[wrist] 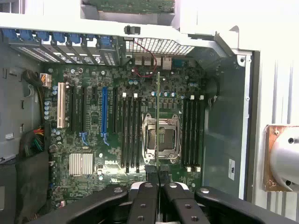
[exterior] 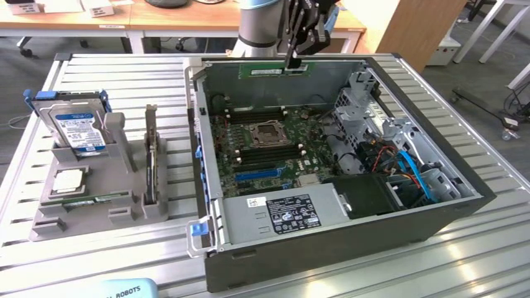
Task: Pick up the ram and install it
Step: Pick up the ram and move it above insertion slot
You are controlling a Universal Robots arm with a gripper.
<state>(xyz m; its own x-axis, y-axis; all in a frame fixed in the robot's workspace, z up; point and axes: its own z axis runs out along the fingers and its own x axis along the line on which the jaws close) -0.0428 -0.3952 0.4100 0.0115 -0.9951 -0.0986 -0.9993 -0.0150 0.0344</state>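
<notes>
My gripper (exterior: 291, 63) hangs above the motherboard of the open computer case (exterior: 331, 248), shut on the ram (exterior: 273, 69). The ram is a long green stick, held level by its upper edge. In the wrist view the ram (wrist: 158, 116) shows edge-on as a thin line running out from between the black fingers (wrist: 145, 196), over the motherboard (wrist: 93, 140). It hangs roughly over the silver processor socket (wrist: 161, 137), with black memory slots (wrist: 131, 133) on one side and more slots (wrist: 191, 130) on the other. A second green ram stick (exterior: 83, 202) lies in the grey tray (exterior: 83, 226).
On the grey tray at the exterior view's left stand a blue-labelled hard drive (exterior: 79, 127), a square silver processor (exterior: 68, 180) and an upright card (exterior: 151, 161). Inside the case are a drive cage (exterior: 364, 105), blue cables (exterior: 411, 171) and a power supply (exterior: 282, 214).
</notes>
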